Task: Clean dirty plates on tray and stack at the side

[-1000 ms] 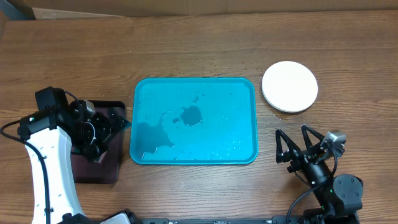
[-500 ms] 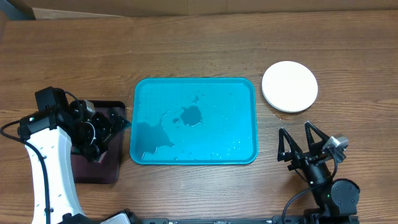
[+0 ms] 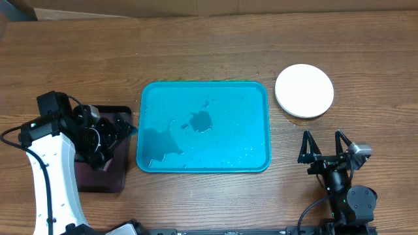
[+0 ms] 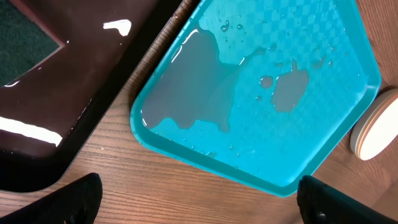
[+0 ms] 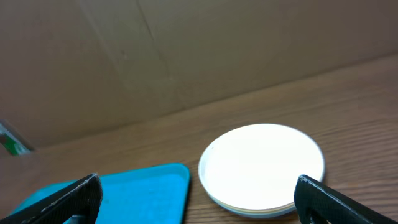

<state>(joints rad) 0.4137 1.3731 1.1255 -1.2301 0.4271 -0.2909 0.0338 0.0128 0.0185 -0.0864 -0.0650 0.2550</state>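
Note:
The turquoise tray (image 3: 248, 111) lies mid-table, wet with puddles and holding no plates; it also shows in the left wrist view (image 4: 323, 93) and the right wrist view (image 5: 137, 190). The plates form a stack (image 3: 304, 91) right of the tray with the white one on top; lower plates show only as edges in the right wrist view (image 5: 264, 168). The stack's edge shows in the left wrist view (image 4: 376, 127). My left gripper (image 3: 127, 130) is open and empty at the tray's left edge, seen wide open in its own view (image 4: 199, 199). My right gripper (image 3: 325, 149) is open and empty near the front right, its fingers apart in its view (image 5: 198, 196).
A dark maroon-black tray (image 3: 104, 176) sits under my left arm, left of the turquoise tray; it shows in the left wrist view (image 4: 68, 74). A cardboard wall (image 5: 186, 56) stands behind the table.
My right arm has shifted to the right. The left arm, tray and plates have not moved.

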